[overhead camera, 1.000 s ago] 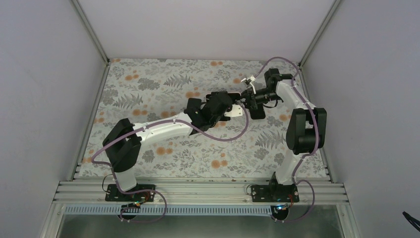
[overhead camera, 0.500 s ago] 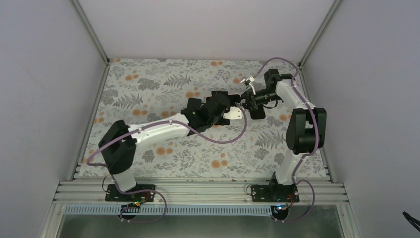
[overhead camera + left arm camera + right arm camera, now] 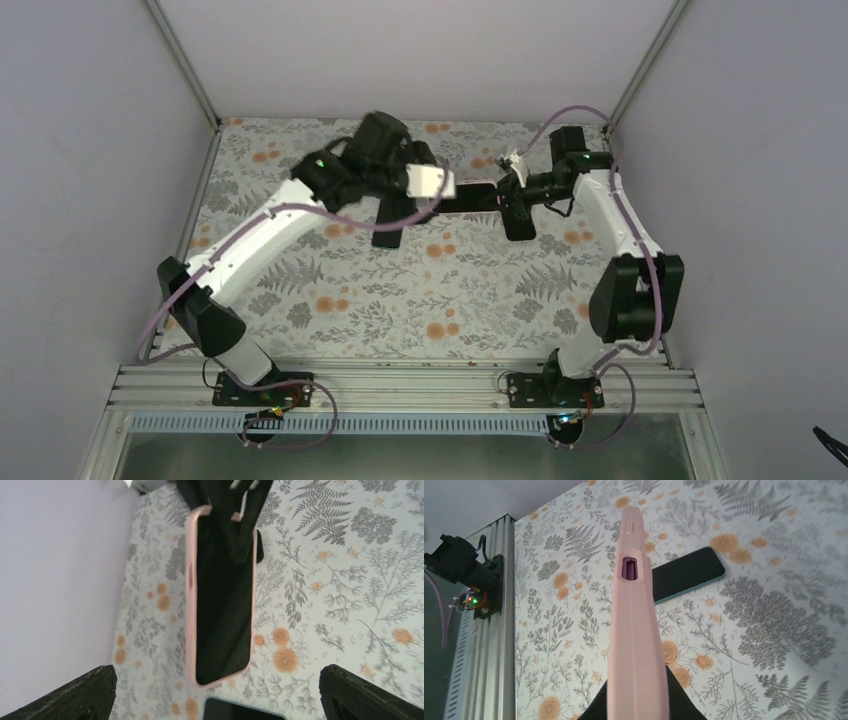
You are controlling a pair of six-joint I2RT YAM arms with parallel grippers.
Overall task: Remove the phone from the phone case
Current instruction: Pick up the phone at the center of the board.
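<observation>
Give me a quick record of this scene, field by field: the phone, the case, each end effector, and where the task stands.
phone: in the case, held up off the table
case: pink, with the phone still in it, held up off the table
right end effector: shut on one end of the case
left end effector: open, holding nothing, facing the screen side of the case
task status: the phone appears to be still in the case
</observation>
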